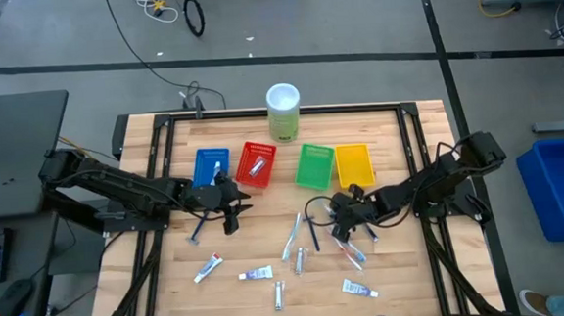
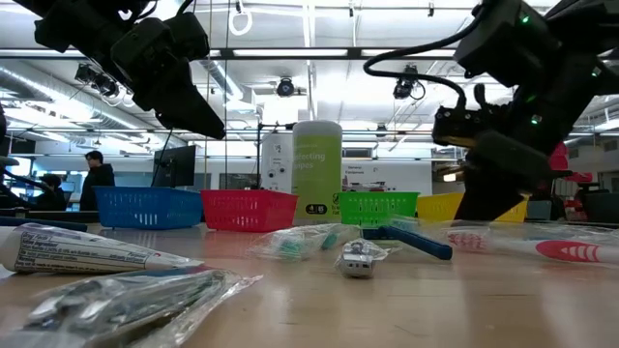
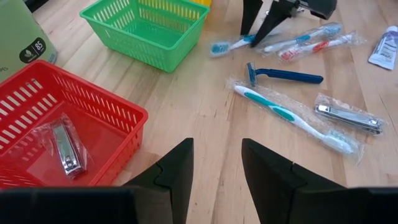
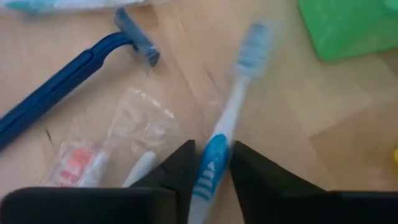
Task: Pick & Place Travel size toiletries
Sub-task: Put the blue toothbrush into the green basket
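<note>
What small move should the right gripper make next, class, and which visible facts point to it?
Probably lift straight up a little. In the right wrist view the right gripper has its fingers closed around the handle of the blue toothbrush, whose head still seems to lie on the table. The green basket is close by, so raising it first clears the rim. The left gripper hovers open beside the red basket.

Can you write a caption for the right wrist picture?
Right gripper closes on a blue toothbrush, beside a blue razor.
</note>
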`<state>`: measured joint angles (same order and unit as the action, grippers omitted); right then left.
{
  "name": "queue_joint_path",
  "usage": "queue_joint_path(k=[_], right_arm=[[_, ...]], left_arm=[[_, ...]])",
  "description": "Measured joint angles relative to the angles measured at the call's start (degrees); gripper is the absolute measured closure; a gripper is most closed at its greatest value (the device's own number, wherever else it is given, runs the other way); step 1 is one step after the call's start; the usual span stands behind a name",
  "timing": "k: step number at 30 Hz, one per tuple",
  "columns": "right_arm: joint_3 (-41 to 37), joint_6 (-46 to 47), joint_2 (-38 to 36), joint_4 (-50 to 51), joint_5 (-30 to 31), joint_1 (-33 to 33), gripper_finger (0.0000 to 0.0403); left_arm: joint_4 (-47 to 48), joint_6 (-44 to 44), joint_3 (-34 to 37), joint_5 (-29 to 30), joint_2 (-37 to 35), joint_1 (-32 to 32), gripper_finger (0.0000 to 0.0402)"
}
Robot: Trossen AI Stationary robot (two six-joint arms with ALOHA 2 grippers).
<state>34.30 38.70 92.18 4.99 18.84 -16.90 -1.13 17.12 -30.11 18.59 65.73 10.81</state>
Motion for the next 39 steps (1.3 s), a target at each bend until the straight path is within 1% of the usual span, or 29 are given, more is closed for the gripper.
queue_joint_path(k=[3,5,8,10,12,13,14,16,19,22,23,25,26,29,35,39], right_arm=[[0.0,2.8,0.0,-0.3,-0.7,0.1,0.0339],[0.0,2.9,-0.2,-0.8,-1.7,0.1,0.0352],[0.0,2.9,-1.5,-1.5,-2.6,-0.6,0.0355],[0.4,2.6,-3.4,-0.9,-6.1,-1.0,0.0353],[1.9,0.9,-5.6,-1.5,-8.1,-1.2,0.035],[2.7,-0.3,-6.7,-2.4,-8.2,-1.1,0.035],[3.4,-1.5,-7.7,-3.0,-7.4,-1.0,0.035],[4.7,-3.9,-9.0,-3.9,-2.8,-0.8,0.035],[7.5,-7.6,-10.1,-4.5,7.9,-0.1,0.0349],[8.9,-7.6,-10.1,-6.6,19.6,1.6,0.0349],[9.0,-7.2,-9.9,-8.4,22.5,2.5,0.0348],[9.1,-6.6,-9.7,-11.1,26.1,4.3,0.0348],[9.1,-6.6,-9.5,-11.8,27.0,5.4,0.0348],[9.1,-6.3,-7.4,-13.1,27.2,8.7,0.0348],[9.1,-5.7,-0.3,-13.8,27.4,14.6,0.0348],[9.1,-5.1,3.2,-14.4,27.3,17.2,0.0346]], left_arm=[[0.0,0.0,0.0,0.0,0.0,0.0,0.0258],[0.0,0.0,0.0,0.0,0.0,0.0,0.0258],[0.1,0.0,0.0,0.0,0.0,0.0,0.0258],[0.1,0.0,0.0,0.0,0.0,0.0,0.0258],[0.1,0.0,0.0,0.0,0.0,0.0,0.0258],[0.1,0.0,0.0,0.0,0.0,0.0,0.0258],[0.1,0.0,0.0,0.0,0.0,0.0,0.0258],[0.1,0.0,0.0,0.0,0.0,0.0,0.0258],[0.1,0.0,0.0,0.0,0.0,0.0,0.0258],[0.0,0.0,0.0,0.0,0.0,0.0,0.0258],[0.1,0.2,0.0,0.0,0.0,0.0,0.0258],[0.0,0.2,0.0,0.0,0.0,0.0,0.0258],[0.0,0.2,0.0,0.0,0.0,0.0,0.0258],[0.0,0.2,0.0,0.0,0.0,0.0,0.0258],[-0.1,0.2,0.0,0.0,0.0,0.0,0.0258],[-0.1,0.9,0.0,0.0,0.0,0.0,0.0258]])
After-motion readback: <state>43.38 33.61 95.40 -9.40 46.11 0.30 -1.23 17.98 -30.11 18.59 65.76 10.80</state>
